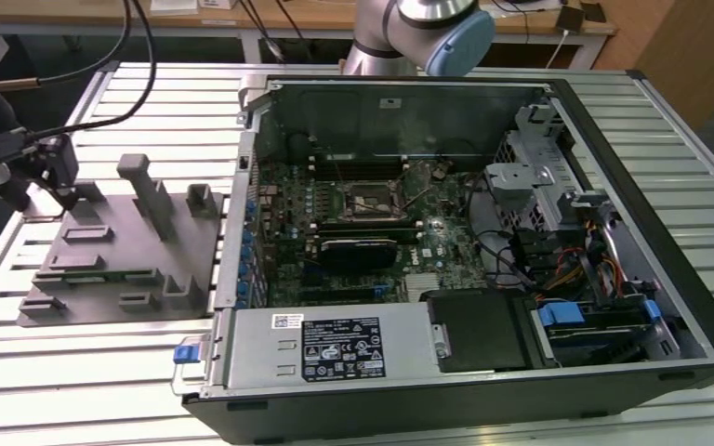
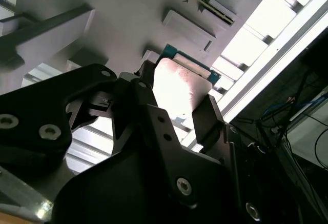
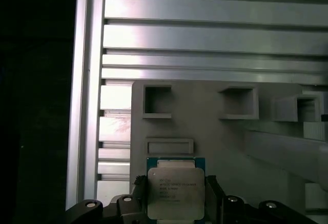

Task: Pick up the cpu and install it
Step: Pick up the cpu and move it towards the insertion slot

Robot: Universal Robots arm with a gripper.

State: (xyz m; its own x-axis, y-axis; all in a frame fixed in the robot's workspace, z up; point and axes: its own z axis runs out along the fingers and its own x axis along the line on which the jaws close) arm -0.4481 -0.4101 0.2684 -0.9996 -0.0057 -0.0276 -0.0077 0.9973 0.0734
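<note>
The cpu [image 3: 176, 192] is a flat square chip with a pale metal top and a thin green rim. In both wrist views it sits between the two black fingers, which press on its opposite sides. In the second wrist view the cpu [image 2: 180, 86] hangs just over the grey fixture block [image 2: 128, 8]. In the exterior view my gripper [image 1: 66, 193] is at the exterior view's far left, over the back left corner of the grey fixture [image 1: 122, 251]. The motherboard's black socket frame [image 1: 376, 203] lies open inside the computer case, well off to the exterior view's right.
The open computer case [image 1: 654, 186] takes up the exterior view's middle and right, with a power supply [image 1: 332, 346], drive cage and cables inside. The fixture has upright posts [image 1: 146, 181] and recesses. Everything stands on a slatted aluminium table [image 1: 85, 372]. Cables hang near the gripper.
</note>
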